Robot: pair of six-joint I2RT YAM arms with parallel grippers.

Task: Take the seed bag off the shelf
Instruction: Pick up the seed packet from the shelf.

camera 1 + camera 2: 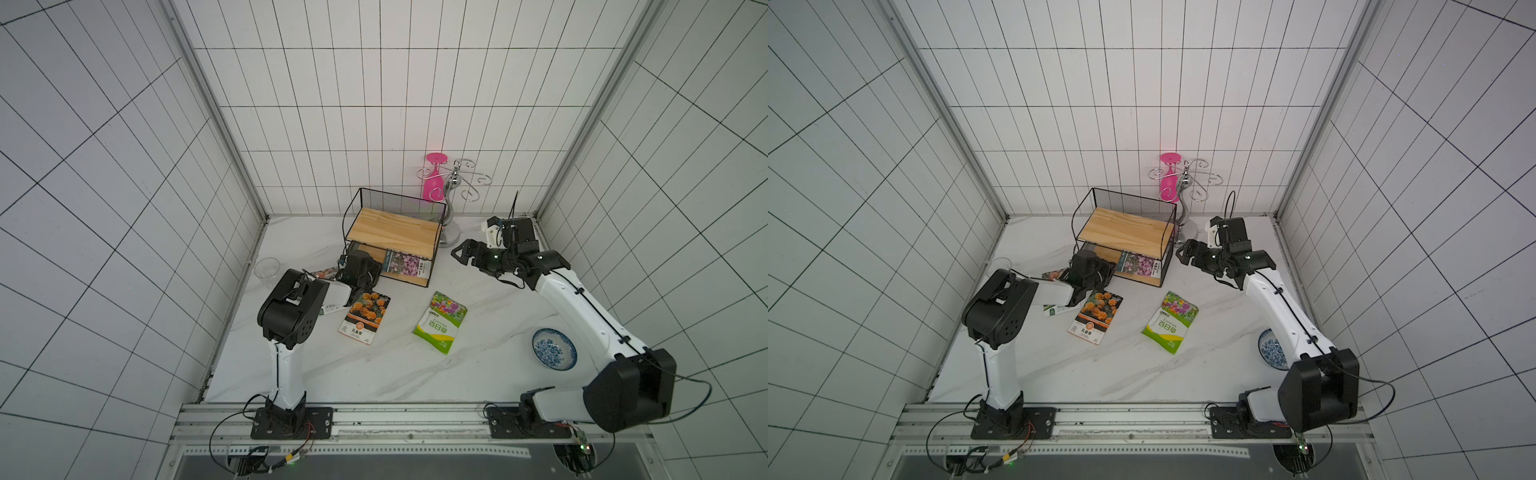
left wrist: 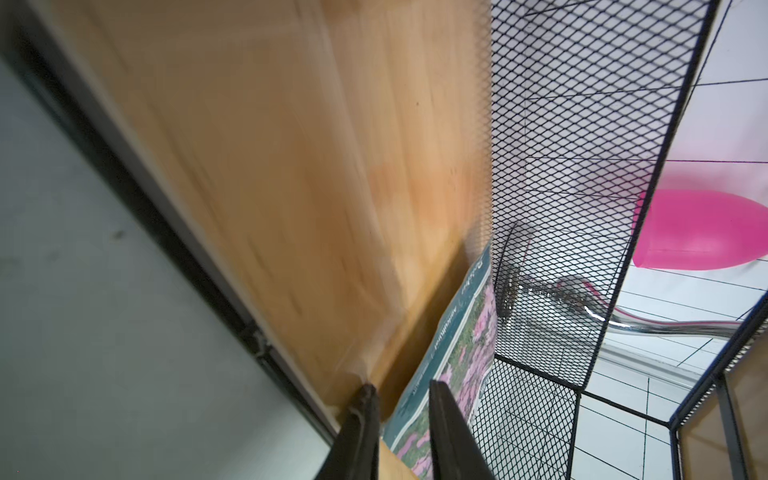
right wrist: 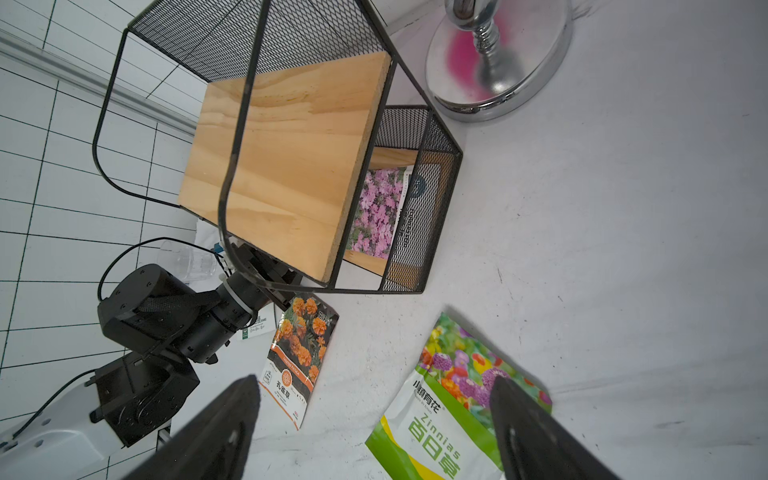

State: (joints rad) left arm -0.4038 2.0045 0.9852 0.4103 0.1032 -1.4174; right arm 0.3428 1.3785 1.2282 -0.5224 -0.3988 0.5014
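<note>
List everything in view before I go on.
shelf: one, black wire and wood, back centre
pink-flower seed bag: one, shelf's lower tier
orange-flower packet: one, table, before shelf
green seed bag: one, table centre
white packet: one, mostly hidden under left arm
cup: one, clear, table's left edge
bowl: one, blue-white, by right arm
stand: one, silver, right of shelf
glass: one, pink, hanging on stand
left hand: black, fingers astride pink-flower seed bag's edge
right hand: black, open, empty, near stand
</note>
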